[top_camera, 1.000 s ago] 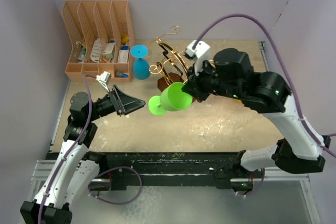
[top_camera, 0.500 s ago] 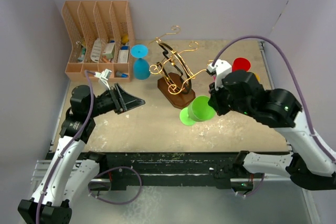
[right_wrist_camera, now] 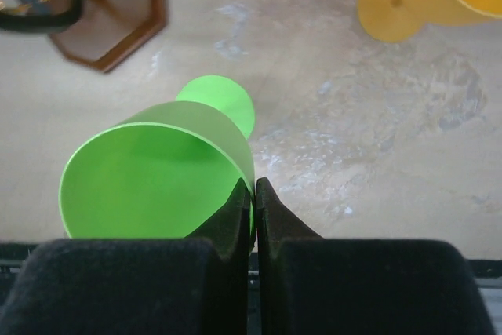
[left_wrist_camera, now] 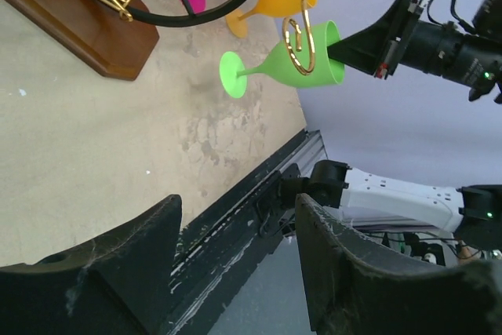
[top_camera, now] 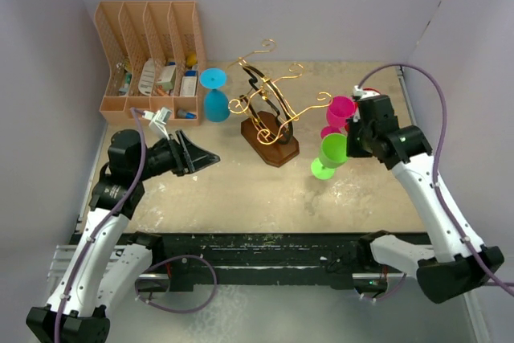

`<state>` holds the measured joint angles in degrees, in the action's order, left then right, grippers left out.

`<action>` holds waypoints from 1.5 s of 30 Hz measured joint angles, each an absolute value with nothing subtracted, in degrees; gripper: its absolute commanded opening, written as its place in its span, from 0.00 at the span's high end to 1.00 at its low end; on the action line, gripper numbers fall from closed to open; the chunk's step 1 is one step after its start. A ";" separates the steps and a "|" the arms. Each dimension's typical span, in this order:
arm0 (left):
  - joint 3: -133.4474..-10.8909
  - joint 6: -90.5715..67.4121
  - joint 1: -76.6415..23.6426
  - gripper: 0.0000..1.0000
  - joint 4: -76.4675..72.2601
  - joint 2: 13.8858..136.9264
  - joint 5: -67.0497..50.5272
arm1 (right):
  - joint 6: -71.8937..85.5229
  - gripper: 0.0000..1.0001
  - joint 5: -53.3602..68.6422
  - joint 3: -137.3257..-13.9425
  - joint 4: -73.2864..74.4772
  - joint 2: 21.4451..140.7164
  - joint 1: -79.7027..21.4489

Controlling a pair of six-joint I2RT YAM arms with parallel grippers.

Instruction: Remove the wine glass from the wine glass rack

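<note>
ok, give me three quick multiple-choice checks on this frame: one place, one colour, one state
1. Where is the green wine glass relative to the wine glass rack?
A. hanging on it
B. off it, to its right, in the right tool
C. lying on its base

2. What colour is the lone glass beside the tan organiser?
A. red
B. blue
C. yellow

3. How is the left tool?
A. open, empty
B. shut on a glass
C. shut, empty

Answers:
1 B: the right wrist view shows the jaws pinched on the glass's rim, clear of the rack.
2 B: it shows blue in the top view.
3 A: the left wrist view shows the jaws apart with nothing between them.
</note>
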<state>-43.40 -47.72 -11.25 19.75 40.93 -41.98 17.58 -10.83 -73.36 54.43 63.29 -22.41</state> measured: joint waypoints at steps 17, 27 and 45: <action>-43.72 -36.10 -11.25 0.39 27.09 41.67 -34.70 | 23.77 1.00 -11.51 -72.05 43.13 74.65 -9.30; -43.72 -32.32 -11.25 0.39 28.99 41.60 -31.24 | 26.33 1.00 -13.45 -69.58 40.95 74.85 -6.42; -43.72 -31.86 -11.25 0.39 28.97 41.82 -31.24 | 26.55 0.82 -13.80 -64.86 36.42 76.47 -0.84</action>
<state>-43.72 -31.86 -11.25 28.97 41.82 -31.24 26.55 -13.80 -64.86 36.42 76.47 -0.84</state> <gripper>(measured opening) 0.609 0.032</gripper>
